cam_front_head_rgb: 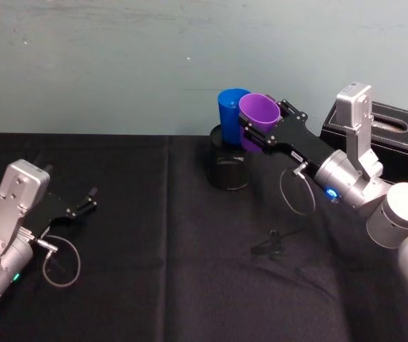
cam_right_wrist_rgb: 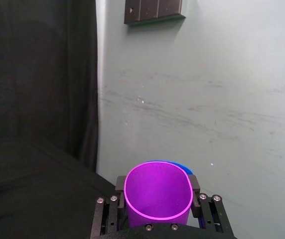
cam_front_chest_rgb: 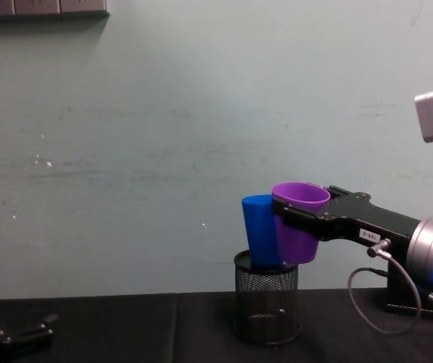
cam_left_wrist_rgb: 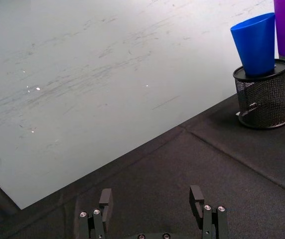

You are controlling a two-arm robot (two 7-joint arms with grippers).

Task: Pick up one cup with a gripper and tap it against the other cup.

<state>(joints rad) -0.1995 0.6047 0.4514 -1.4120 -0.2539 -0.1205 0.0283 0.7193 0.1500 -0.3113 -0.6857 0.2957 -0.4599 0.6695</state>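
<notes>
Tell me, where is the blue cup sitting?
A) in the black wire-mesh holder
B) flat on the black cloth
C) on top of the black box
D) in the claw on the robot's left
A: the blue cup stands in the black mesh holder, while the right gripper holds the purple cup up beside it.

The right gripper (cam_front_chest_rgb: 298, 221) reaches in from the right edge of the frame, its jaws clamped on the sides of the purple cup (cam_front_chest_rgb: 293, 243) just under the rim. The cup is upright at centre-right, clear of the bench (cam_front_chest_rgb: 126, 333), its side against the blue tumbler (cam_front_chest_rgb: 260, 231). The tumbler leans in a black wire-mesh pen holder (cam_front_chest_rgb: 266, 302) at lower centre. In the lower left corner sits the left gripper (cam_front_chest_rgb: 16, 311), jaws apart, low over the black cloth.
</notes>
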